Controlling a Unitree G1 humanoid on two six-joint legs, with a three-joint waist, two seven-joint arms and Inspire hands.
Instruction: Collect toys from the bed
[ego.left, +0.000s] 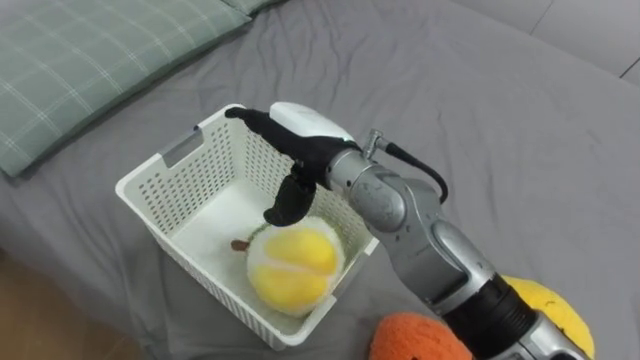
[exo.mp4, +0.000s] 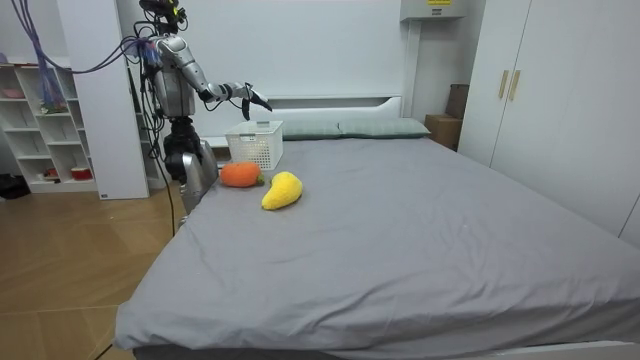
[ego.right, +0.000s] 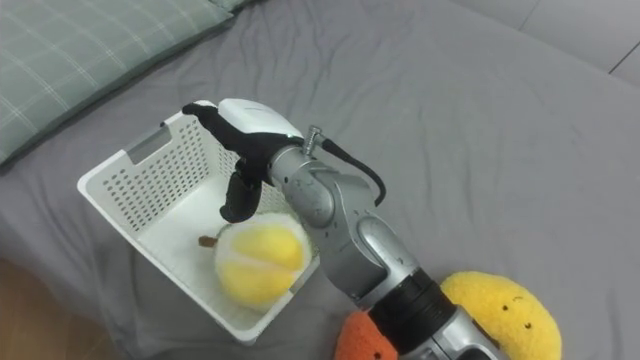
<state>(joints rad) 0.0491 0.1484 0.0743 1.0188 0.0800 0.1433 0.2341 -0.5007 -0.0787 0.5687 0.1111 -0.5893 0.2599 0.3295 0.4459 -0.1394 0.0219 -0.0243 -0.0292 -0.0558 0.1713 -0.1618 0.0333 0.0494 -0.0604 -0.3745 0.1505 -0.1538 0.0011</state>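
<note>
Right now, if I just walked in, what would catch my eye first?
The robot's right hand hangs open over a white basket on the grey bed, above a round yellow plush toy lying inside. An orange toy and a second yellow toy lie on the bed beside the basket.

Right hand (ego.left: 308, 128) hangs over the white basket (ego.left: 160, 205), fingers relaxed. The yellow plush fruit (ego.left: 292, 265) fills the end by the forearm; the floor at the pillow (ego.left: 90, 60) end is bare. An orange plush (ego.left: 420, 340) and a yellow plush (ego.left: 555, 305) crowd the forearm side. The grey bed (ego.left: 500, 120) beyond is open.
</note>
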